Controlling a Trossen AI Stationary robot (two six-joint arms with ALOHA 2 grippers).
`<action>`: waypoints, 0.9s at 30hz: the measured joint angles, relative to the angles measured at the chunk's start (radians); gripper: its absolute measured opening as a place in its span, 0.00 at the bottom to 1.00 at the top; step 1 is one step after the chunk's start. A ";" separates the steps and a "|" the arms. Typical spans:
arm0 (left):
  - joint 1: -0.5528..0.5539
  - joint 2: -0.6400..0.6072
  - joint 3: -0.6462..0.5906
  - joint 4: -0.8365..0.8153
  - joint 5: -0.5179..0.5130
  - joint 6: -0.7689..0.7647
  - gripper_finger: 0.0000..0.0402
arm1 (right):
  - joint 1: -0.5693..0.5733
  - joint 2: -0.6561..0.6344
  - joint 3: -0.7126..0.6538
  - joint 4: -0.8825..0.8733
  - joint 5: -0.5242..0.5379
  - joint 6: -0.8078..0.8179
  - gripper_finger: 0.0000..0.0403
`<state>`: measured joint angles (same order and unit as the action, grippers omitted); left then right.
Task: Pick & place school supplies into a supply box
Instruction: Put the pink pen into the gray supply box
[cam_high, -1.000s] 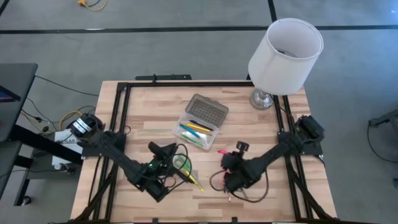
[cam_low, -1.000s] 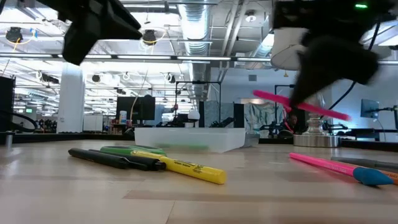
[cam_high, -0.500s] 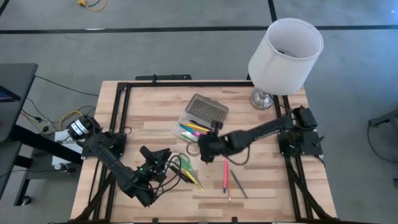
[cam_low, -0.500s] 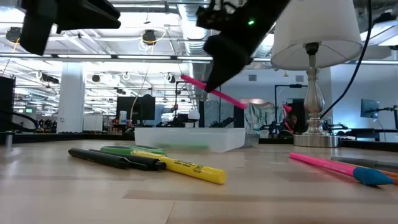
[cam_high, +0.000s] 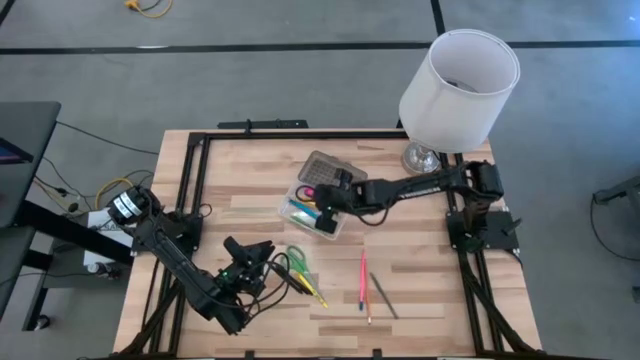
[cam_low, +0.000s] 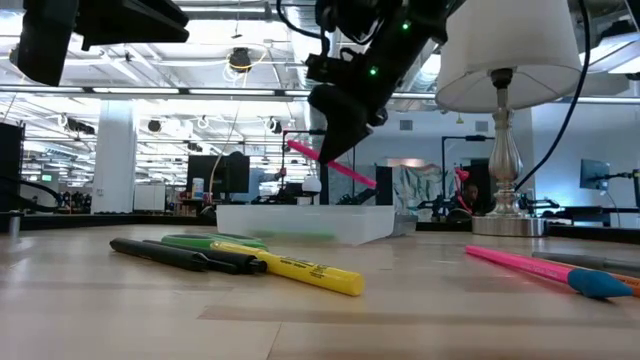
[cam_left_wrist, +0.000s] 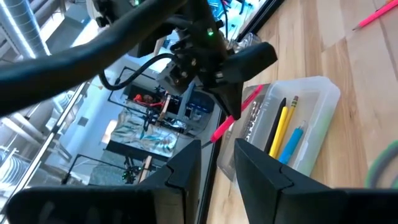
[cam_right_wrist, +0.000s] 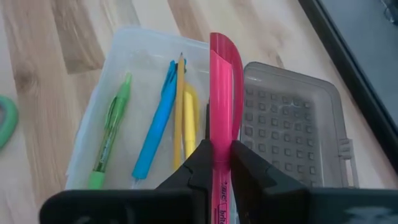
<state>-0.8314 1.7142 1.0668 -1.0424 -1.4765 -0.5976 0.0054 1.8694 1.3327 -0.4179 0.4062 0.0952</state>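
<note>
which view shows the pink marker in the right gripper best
The right wrist view: the pink marker fills the frame, pinched in the right gripper above the supply box. The low view shows it tilted in the air. The left wrist view shows it partly hidden. The high view shows only a pink speck.

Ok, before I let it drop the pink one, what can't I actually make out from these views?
- Supply box contents, high view: right gripper covers part of the tray.
- Pink highlighter print, right wrist view: cut off by the edge.
- Green scissors, high view: partly under the left gripper.
- Grey pencil tip, high view: too small.
</note>
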 joint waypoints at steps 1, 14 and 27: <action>0.000 0.000 0.000 0.000 0.000 0.000 0.23 | -0.002 0.000 0.000 0.000 -0.005 0.000 0.07; 0.000 0.000 0.000 -0.026 -0.002 -0.024 0.23 | -0.008 0.000 0.000 0.011 -0.050 0.025 0.09; 0.000 0.000 0.000 -0.026 -0.002 -0.027 0.23 | -0.008 0.000 0.000 0.011 -0.050 0.028 0.10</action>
<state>-0.8310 1.7142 1.0668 -1.0683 -1.4780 -0.6247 -0.0025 1.8698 1.3323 -0.4066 0.3557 0.1230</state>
